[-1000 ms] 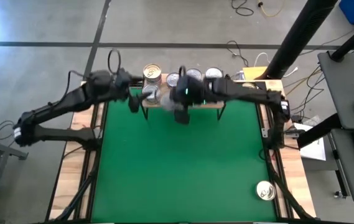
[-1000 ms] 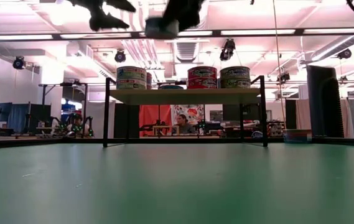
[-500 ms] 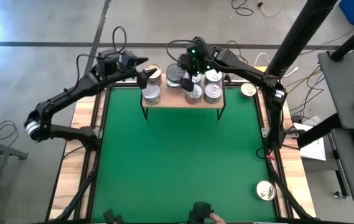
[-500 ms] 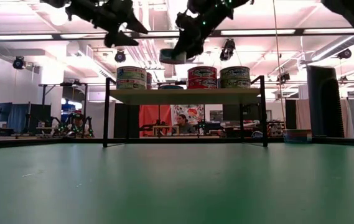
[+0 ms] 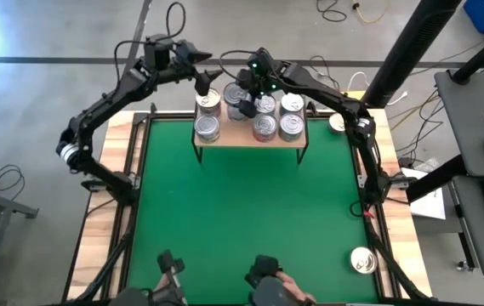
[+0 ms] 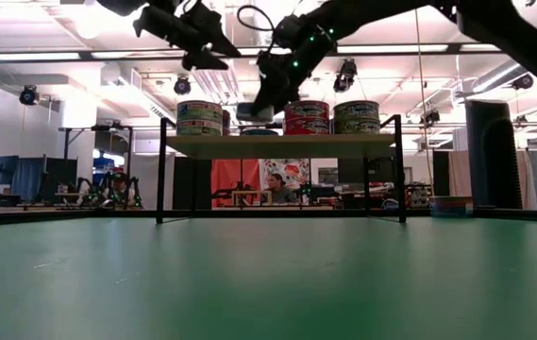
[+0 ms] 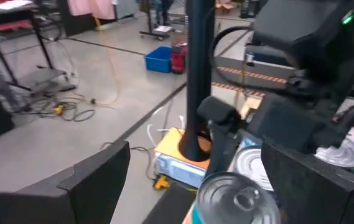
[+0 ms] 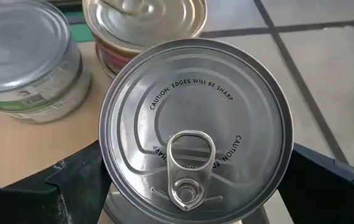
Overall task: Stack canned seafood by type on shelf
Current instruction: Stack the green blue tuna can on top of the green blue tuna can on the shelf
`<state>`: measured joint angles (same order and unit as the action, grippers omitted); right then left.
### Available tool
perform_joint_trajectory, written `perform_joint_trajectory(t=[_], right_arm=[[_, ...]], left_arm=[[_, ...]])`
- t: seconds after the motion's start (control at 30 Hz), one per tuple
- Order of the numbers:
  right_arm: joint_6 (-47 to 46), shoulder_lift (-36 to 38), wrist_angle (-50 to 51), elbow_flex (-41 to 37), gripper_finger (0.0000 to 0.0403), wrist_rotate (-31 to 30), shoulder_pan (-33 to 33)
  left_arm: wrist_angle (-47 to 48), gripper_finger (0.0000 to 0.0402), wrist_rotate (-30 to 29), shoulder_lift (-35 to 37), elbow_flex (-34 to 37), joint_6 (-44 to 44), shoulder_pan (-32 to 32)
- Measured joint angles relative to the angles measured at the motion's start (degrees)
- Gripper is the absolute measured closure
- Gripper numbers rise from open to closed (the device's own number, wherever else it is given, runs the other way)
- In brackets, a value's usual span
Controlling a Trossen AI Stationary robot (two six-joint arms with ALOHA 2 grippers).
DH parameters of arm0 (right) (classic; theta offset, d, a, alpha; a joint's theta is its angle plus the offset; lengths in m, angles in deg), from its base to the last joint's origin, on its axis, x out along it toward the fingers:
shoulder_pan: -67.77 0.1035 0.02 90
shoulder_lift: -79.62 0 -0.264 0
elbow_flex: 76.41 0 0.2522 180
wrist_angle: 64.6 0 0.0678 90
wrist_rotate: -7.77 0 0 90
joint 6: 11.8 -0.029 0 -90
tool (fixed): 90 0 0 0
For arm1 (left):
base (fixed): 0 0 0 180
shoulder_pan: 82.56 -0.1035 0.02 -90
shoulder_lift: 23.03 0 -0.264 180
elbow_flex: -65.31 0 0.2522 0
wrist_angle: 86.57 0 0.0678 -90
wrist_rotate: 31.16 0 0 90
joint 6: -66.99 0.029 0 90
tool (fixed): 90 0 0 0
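A: Two arms are up at the shelf [image 5: 250, 141], which stands at the far edge of the bench [image 5: 242, 221], mid-width.

B: Right pincer [image 5: 246, 95] state?

A: Clamped on a tin [image 8: 195, 134]. Right wrist view shows a silver pull-tab lid between its two dark fingers [image 8: 71, 186]. Low view has that tin [image 6: 252, 112] hanging just above another tin on the shelf, over the gap between the left stack and the red-label stack.

B: Left pincer [image 5: 203, 78]?

A: Spread wide, holding nothing. It hovers past the shelf's far left corner, above the tin [image 5: 208, 100] there.

B: Where are the rest of the tins?

A: On the shelf, high view: two at the left end, front one [image 5: 207, 128]; two mid-front and right-front [image 5: 264, 127] [image 5: 290, 127]; one more at far right [image 5: 291, 104]. Low view shows them stacked two high, bluish-green labels left [image 6: 199, 117] and right [image 6: 356, 116], red in the middle [image 6: 307, 117].

B: Any off the shelf?

A: One gold-topped tin [image 5: 338, 122] on the green top beside the shelf's right end. One silver tin [image 5: 362, 260] near the bench's near right corner.
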<state>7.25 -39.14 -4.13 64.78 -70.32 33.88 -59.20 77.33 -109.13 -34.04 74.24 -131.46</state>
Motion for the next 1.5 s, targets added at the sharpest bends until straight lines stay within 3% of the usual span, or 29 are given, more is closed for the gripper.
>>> perform_joint_trajectory(t=[0.43, 1.17, 1.33, 1.5], right_arm=[[-3.46, -3.19, 4.51, 2.47, 0.0034, 1.61, -0.53], [-3.21, -3.08, 9.89, 2.43, 0.0033, 1.90, -0.21], [-3.66, -3.05, 9.89, 2.43, 0.0033, 1.83, -0.02], [-3.91, -3.05, 9.85, 2.39, 0.0033, 1.81, 0.14]], left_arm=[[-0.16, 0.0055, 3.07, -2.65, -1.00, 0.72, 0.28], [0.04, 0.0059, 1.62, -6.45, -0.90, 2.34, 3.86], [1.11, 0.0105, 1.48, -7.49, -0.90, 2.08, 3.46], [4.39, 0.0195, 3.76, -8.49, -0.85, 2.89, 3.40]])
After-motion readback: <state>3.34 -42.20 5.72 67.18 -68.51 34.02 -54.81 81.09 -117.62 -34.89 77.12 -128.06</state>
